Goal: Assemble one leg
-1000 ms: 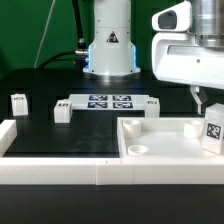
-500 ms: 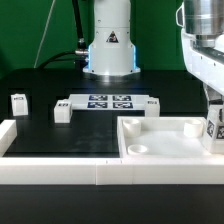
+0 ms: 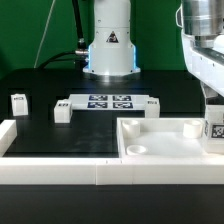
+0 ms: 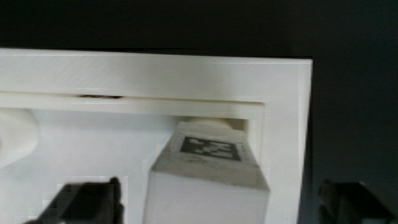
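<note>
The large white panel fills the exterior view's right, and the leg stands upright in its near right corner directly beneath the gripper, long axis vertical. In the wrist view the leg sits between the spread fingers, which stand clear of it on both sides, so the gripper is released. I count one panel, one marker board and, apart from this leg, two loose legs at the exterior view's left, possibly more by the board.
</note>
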`<action>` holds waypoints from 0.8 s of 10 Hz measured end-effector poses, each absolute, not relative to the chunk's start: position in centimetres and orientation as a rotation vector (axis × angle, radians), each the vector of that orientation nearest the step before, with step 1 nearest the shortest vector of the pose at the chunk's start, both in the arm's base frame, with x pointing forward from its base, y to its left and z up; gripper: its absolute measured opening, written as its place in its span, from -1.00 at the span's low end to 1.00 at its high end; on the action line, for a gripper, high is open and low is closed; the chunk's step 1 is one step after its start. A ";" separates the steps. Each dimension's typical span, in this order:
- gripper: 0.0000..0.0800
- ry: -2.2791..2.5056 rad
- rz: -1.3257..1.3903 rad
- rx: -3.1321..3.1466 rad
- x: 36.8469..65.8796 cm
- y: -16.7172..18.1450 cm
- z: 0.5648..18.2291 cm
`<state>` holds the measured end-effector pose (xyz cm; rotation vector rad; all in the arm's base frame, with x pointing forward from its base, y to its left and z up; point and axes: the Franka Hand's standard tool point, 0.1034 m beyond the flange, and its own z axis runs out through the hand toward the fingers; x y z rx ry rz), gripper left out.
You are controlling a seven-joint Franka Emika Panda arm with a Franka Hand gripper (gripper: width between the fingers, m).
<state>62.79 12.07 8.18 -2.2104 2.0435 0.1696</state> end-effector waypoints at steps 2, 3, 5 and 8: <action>0.61 1.767 0.145 -2.424 63.0 11.9 8.4; 0.61 1.646 0.147 -2.506 63.0 11.9 8.5; 0.62 1.275 0.121 -2.702 63.4 11.4 8.6; 0.62 0.811 0.093 -2.891 63.3 11.4 8.3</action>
